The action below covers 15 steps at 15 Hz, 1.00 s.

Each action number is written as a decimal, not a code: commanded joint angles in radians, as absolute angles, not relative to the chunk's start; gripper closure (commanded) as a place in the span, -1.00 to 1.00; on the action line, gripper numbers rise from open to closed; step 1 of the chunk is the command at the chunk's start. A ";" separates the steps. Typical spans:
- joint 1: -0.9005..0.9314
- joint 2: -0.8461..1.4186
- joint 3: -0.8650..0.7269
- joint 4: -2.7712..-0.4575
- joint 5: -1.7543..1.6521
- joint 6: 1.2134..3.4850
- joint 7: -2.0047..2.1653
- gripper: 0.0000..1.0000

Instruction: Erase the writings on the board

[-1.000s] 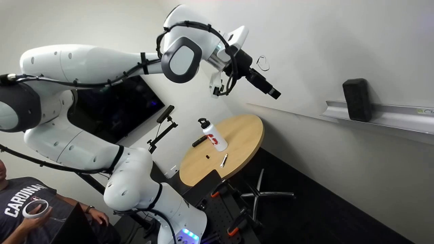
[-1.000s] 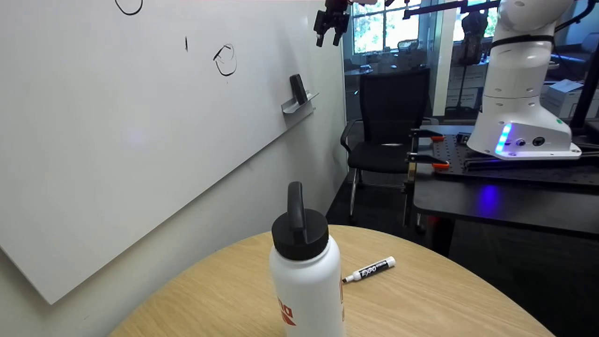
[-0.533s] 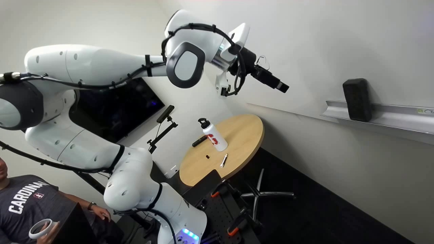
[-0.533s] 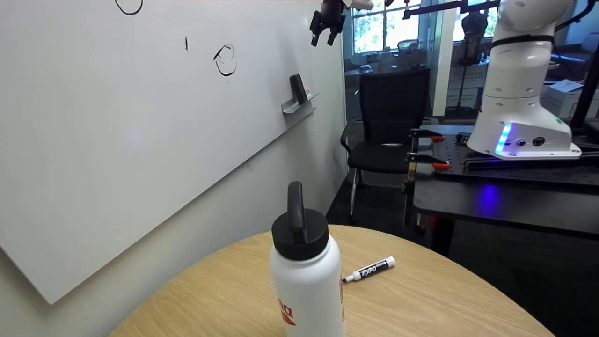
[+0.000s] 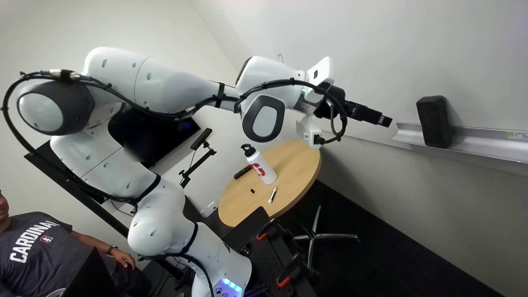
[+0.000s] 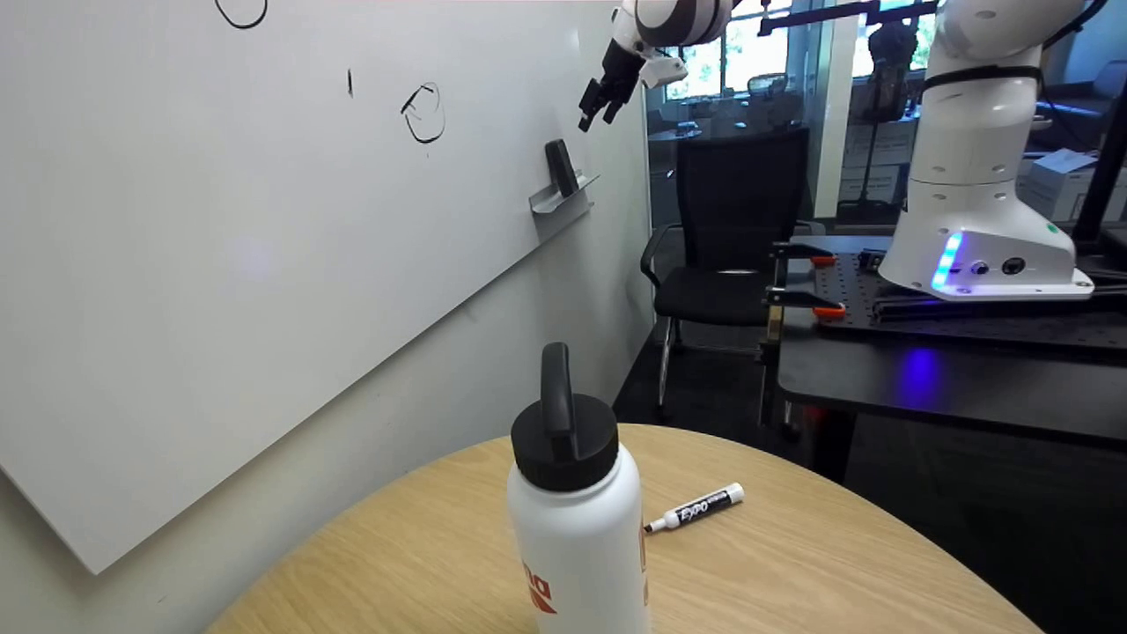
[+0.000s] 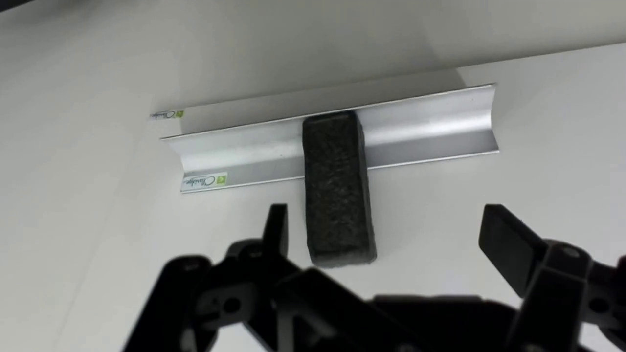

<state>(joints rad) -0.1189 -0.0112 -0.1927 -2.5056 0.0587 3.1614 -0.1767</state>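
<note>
The white board (image 6: 264, 264) carries thin dark writings: a loop scribble (image 6: 410, 104), a short stroke (image 6: 349, 82) and an arc (image 6: 242, 26) at the top edge. In an exterior view a bit of writing (image 5: 280, 57) shows just above the arm. A black block eraser (image 5: 434, 121) stands on the narrow ledge (image 5: 486, 142), leaning by the board; it also shows in the wrist view (image 7: 337, 190). My gripper (image 5: 385, 121) is open and empty, left of the eraser and apart from it. In the wrist view the eraser appears between the fingers (image 7: 386, 234), closer to the left one.
A round wooden table (image 6: 396, 546) holds a white bottle (image 6: 577, 537) and a marker (image 6: 696, 508). A black screen (image 5: 165, 132) hangs behind the arm. A black chair (image 6: 740, 211) stands near the board. A person (image 5: 41, 243) sits at the lower left.
The arm has swung to the right and down in an exterior view, bringing the open gripper closer to the eraser. The eraser, the writings and the table things have not moved.
</note>
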 commanded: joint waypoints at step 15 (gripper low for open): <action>-0.179 0.161 -0.106 -2.371 0.168 3.162 -0.361 -1.00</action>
<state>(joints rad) -0.1315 0.0912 -0.1268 -2.4501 0.1501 3.1831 -0.3032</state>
